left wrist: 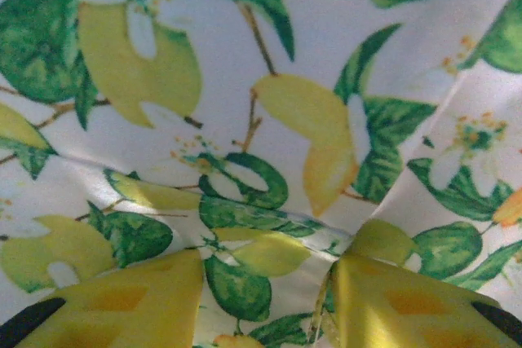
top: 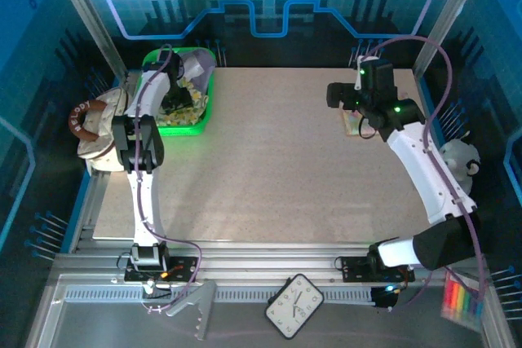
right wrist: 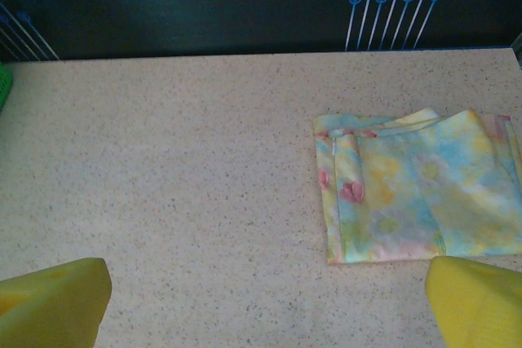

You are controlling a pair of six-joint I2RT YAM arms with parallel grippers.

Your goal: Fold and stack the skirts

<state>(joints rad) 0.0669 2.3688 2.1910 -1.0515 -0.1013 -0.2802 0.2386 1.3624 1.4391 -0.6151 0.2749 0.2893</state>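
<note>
The yellow-green skirt with leafy print [left wrist: 245,79] lies crumpled in the green basket [top: 183,129] at the back left, and the lavender-grey skirt [top: 196,62] is bunched behind it. The khaki-tan skirt is hidden. My left gripper [left wrist: 267,270] is down in the basket [top: 176,97], half open and closing, its yellow fingers [left wrist: 122,299] pressed onto the leafy cloth with a raised fold between them. At the back right, my right gripper [right wrist: 267,283] hangs open over bare table [top: 353,113], just short of a folded pastel flowered garment [right wrist: 416,185] lying flat.
A cream handbag with a brown handle [top: 90,126] sits off the table's left edge. A white plush toy [top: 458,156] sits off the right edge. A clock [top: 294,306] and coloured markers [top: 461,303] lie on the near shelf. Dark wall panels [right wrist: 245,6] stand behind the table.
</note>
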